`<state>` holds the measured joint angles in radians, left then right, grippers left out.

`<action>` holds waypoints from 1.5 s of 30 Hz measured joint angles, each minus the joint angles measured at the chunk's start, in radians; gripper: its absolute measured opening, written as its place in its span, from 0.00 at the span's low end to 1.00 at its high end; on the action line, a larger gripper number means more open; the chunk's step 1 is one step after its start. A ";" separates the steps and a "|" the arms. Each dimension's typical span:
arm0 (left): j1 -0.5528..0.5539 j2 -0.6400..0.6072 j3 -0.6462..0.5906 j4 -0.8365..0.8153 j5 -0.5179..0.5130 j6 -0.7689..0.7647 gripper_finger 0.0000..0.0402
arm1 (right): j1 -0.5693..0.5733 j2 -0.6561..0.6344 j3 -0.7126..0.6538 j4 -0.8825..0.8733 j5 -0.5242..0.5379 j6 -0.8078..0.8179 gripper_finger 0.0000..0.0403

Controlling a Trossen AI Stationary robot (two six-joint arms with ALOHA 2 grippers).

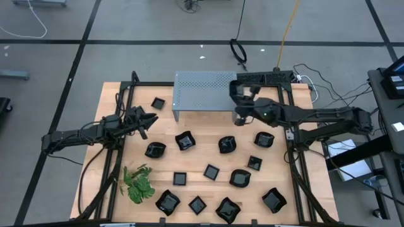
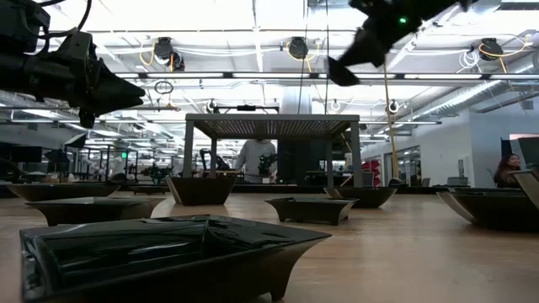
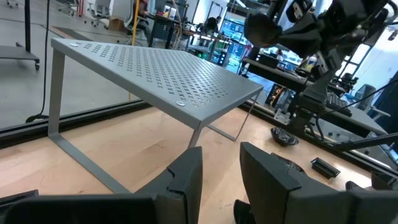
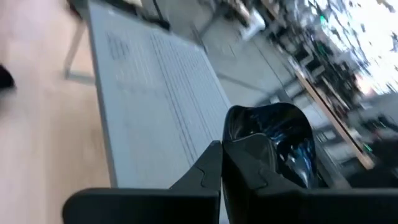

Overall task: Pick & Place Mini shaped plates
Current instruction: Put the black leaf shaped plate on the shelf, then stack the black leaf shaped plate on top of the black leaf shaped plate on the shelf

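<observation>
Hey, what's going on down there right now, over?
Right gripper shut on a black mini plate, at the grey stand's right end. Left gripper waits at table's left, empty. Nothing blocking the stand top.

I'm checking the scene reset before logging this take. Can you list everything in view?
plates on the table: thirteen, glossy black, scattered over the middle and near parts
held plate: one, black, over the stand's right end
stand: one, grey perforated, far middle
sprig: one, green, near left
table: one, light wood
people: at least two, in the room behind
left gripper: fingers apart, empty, over the table's left side
right gripper: closed on the held plate
</observation>
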<state>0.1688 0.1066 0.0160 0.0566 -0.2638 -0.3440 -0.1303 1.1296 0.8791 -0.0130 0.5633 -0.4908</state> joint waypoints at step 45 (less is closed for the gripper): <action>0.000 0.000 0.000 0.000 0.000 0.000 0.28 | -0.106 0.167 -0.002 0.242 -0.253 0.026 0.25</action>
<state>0.1688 0.1065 0.0160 0.0566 -0.2638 -0.3439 -0.2366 1.2967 0.8772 0.2291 0.3103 -0.4652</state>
